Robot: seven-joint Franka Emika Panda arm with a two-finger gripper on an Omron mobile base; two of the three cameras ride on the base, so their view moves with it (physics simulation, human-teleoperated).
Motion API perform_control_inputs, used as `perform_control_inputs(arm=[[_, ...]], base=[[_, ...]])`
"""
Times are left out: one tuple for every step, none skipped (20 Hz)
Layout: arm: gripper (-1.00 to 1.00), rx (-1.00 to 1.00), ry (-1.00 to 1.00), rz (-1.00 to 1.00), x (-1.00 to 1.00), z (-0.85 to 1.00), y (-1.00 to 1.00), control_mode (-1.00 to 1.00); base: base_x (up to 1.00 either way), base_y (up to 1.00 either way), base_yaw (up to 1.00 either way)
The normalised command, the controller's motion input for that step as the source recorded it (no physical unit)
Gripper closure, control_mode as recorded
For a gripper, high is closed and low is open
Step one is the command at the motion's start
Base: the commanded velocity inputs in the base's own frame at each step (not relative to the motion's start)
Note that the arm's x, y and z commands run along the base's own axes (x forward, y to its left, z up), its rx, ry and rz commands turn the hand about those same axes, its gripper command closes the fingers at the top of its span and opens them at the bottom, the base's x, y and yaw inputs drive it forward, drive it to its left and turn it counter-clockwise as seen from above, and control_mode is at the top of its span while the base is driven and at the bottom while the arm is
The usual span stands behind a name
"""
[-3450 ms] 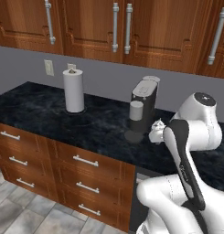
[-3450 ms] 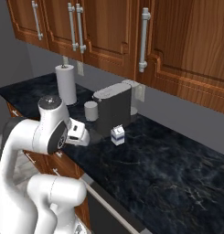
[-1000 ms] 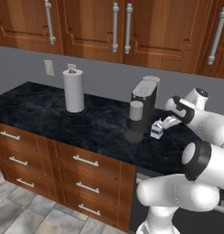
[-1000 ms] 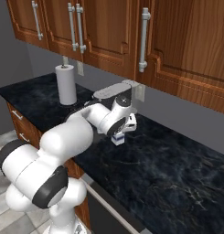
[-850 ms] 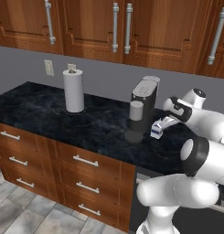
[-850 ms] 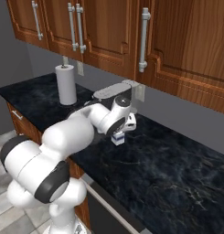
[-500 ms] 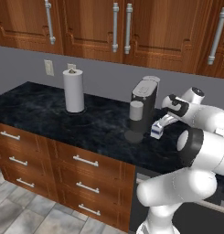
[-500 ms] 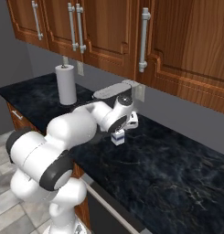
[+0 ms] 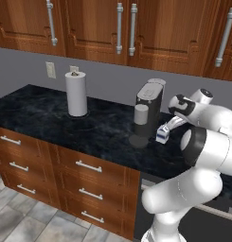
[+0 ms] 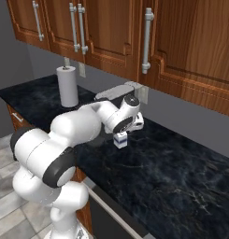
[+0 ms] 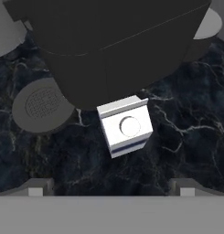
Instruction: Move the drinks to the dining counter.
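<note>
Hanging directly above the small carton (image 11: 126,126), the gripper (image 11: 111,187) had its jaws spread to their widest and held nothing; its two fingertips (image 11: 36,186) stood well to either side of the carton in the hand view, which suggests the hand was lined up to come down and close across the carton's body. In the right base view the gripper (image 10: 127,128) sat just over the carton (image 10: 119,140), apparently not yet touching it. The carton (image 9: 161,134) stood upright on the black counter (image 9: 51,124) under the wooden wall cupboards (image 9: 136,28), just beside the coffee machine (image 9: 150,100), whose dark bulk loomed over it from above in the hand view. That closeness probably explained the top-down approach, since a sideways reach would likely have met the machine.

The machine's round drip tray (image 11: 41,107) was empty, and farther along the counter a paper-towel roll (image 9: 76,93) stood upright near the wall outlet (image 9: 51,69), well apart from the work. The carton was therefore not yet moved; the step in hand looked like the descent before a first grasp.
</note>
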Motion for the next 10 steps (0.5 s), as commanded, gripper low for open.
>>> perform_control_inputs(arm=[[-1.00,0.00,0.00,0.04,0.14,-0.11,0.00,-1.00],[-1.00,0.00,-0.01,0.03,0.23,-0.16,0.00,-1.00],[-1.00,0.00,-0.01,0.03,0.22,-0.18,0.00,-1.00],[-1.00,0.00,-0.01,0.03,0.24,-0.19,0.00,-1.00],[-1.00,0.00,-0.01,0.02,0.20,-0.16,0.00,-1.00],[-1.00,0.00,-0.01,0.02,0.09,-0.06,0.00,-1.00],[-1.00,0.00,-0.02,0.03,0.04,-0.05,0.00,-1.00],[-1.00,0.00,-0.03,0.03,0.03,-0.05,0.00,-1.00],[-1.00,0.00,-0.03,0.03,0.01,-0.05,0.00,-1.00],[-1.00,0.00,-0.03,0.03,0.00,-0.06,0.00,-1.00]], base=[[0.00,0.00,0.00],[0.00,0.00,0.00],[0.00,0.00,0.00],[0.00,0.00,0.00],[0.00,0.00,0.00],[0.00,0.00,0.00],[0.00,0.00,0.00],[0.00,0.00,0.00],[0.00,0.00,0.00],[0.00,0.00,0.00]])
